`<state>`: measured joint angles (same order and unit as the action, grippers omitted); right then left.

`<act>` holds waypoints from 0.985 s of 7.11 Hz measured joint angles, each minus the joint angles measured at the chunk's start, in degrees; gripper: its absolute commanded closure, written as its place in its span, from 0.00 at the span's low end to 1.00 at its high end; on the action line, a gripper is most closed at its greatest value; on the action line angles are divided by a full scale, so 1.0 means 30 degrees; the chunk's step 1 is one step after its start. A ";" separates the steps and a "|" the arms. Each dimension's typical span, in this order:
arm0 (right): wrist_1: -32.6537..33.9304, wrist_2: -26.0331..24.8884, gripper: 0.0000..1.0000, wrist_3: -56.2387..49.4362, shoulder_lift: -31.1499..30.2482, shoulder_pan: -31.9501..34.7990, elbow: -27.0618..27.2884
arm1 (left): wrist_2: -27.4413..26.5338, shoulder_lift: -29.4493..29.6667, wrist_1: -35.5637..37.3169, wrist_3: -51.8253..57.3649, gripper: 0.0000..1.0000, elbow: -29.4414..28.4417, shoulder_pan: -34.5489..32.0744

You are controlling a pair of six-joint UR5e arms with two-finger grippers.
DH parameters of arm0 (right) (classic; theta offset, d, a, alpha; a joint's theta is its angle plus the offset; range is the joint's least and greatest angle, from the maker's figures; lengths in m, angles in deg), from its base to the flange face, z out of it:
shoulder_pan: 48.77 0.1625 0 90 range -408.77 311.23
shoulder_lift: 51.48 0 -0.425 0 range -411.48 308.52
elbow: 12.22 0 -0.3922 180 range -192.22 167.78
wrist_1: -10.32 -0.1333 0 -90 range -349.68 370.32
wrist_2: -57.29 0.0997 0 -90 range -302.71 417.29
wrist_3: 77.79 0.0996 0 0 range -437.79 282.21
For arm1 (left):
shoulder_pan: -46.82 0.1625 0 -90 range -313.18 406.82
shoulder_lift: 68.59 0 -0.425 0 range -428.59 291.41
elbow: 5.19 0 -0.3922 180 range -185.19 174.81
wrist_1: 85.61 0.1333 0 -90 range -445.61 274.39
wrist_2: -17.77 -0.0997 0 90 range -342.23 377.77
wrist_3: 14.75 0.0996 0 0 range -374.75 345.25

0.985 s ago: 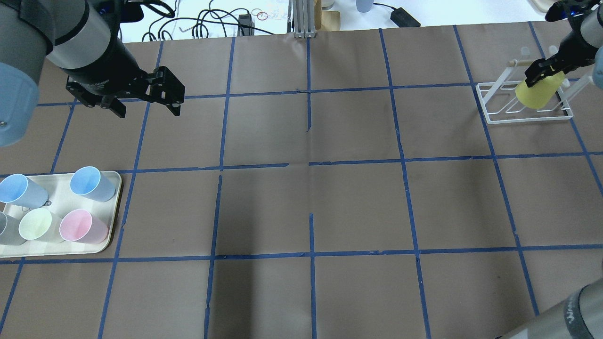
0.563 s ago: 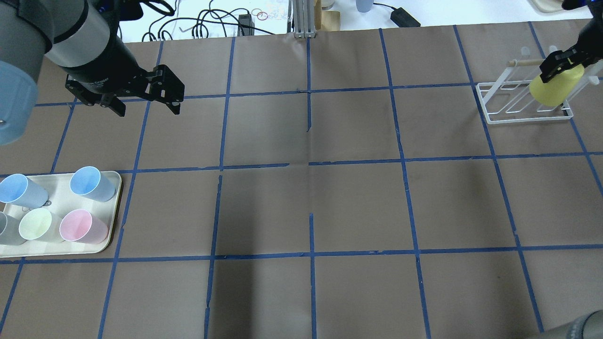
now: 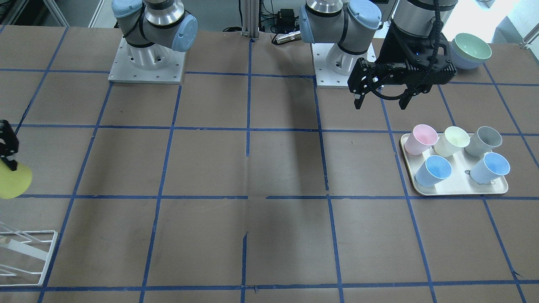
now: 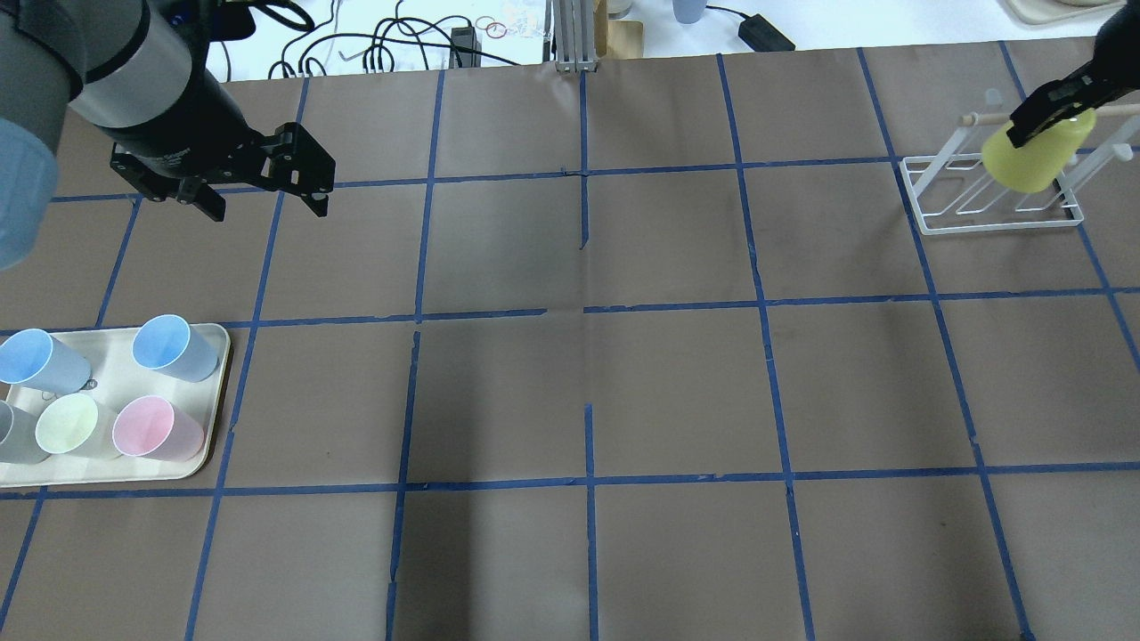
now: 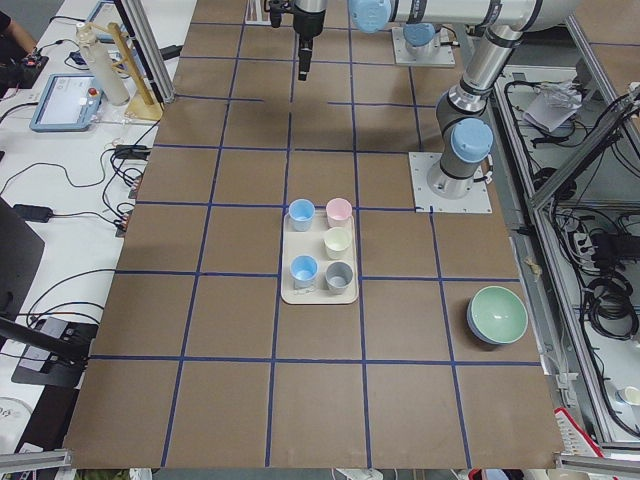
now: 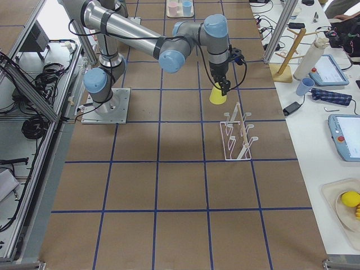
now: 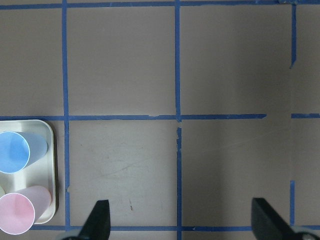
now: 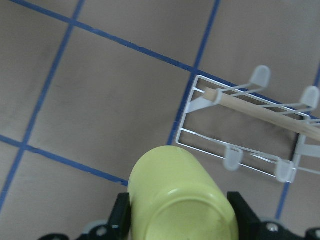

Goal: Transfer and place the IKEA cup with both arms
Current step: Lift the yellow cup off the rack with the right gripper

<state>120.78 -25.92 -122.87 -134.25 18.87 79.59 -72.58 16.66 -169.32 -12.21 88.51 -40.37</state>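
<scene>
The bright yellow IKEA cup (image 4: pixel 1033 158) hangs mouth-down and tilted in my right gripper (image 4: pixel 1049 105), which is shut on its narrow end. The overhead view shows it in the air over the white wire rack (image 4: pixel 989 212) at the far right. It also shows in the front view (image 3: pixel 12 182), the right side view (image 6: pixel 218 95) and the right wrist view (image 8: pixel 182 200). My left gripper (image 4: pixel 264 203) is open and empty above the table on the left, to the right of the tray (image 4: pixel 116 374). Its fingertips (image 7: pixel 98 220) frame bare table.
The cream tray (image 3: pixel 459 189) holds two light blue cups, a pink, a pale yellow-green and a grey one. The rack (image 6: pixel 236 138) has a wooden rod (image 8: pixel 260 111) across it. Stacked bowls (image 3: pixel 470 48) sit near the left arm's base. Cables lie beyond the far edge.
My right gripper lifted the yellow cup higher and shifted it a little. My left gripper drifted slightly left, still open.
</scene>
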 measured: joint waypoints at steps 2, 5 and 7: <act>-0.1942 0.2373 1.00 0.1602 -0.0609 0.1918 -0.0006 | 0.0032 -0.0012 -0.0016 0.0545 0.00 -0.0017 0.0274; -0.2247 0.2275 1.00 0.7499 -0.0744 0.6101 0.0007 | 0.0036 -0.0061 -0.0136 0.1716 0.00 -0.0137 0.1285; -0.2227 0.3040 1.00 1.0747 -0.0966 0.8582 -0.0029 | 0.1063 -0.0104 -0.0219 0.3240 0.00 -0.0066 0.2958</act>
<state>114.10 -16.80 -90.63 -137.15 44.61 79.50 -69.39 16.35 -169.97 -2.49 88.31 -31.50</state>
